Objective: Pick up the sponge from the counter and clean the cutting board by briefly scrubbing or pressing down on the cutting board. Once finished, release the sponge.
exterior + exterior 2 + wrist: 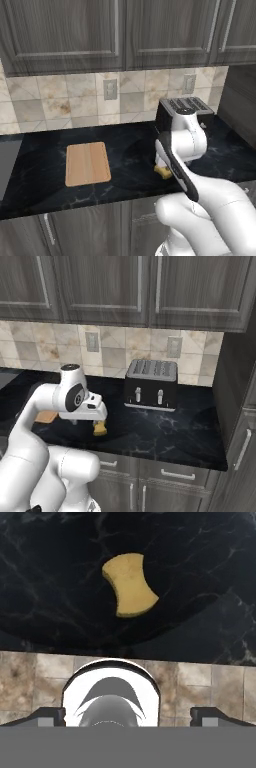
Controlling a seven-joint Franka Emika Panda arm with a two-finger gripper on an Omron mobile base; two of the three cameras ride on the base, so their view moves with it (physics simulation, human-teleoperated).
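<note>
One yellow sponge (130, 585) lies flat on the black marble table (130, 155), near the front edge, with the white arm's hand poised right above it. The tool (128, 716) stands with its two dark fingertips (47, 716) spread wide apart and nothing between them; the sponge sits clear of both tips, untouched. From the left side, a bit of the sponge (163, 171) peeks out under the arm's wrist; from the right, it (100, 428) shows just below the hand. A light-tan wooden cutting board (88, 163) rests flat on the same table, well apart from the sponge, off to the arm's left. A black toaster (151, 384) stands at the back against the beige tiled wall (55, 97), behind the sponge. Dark grey wood cabinets (75, 35) hang above.
</note>
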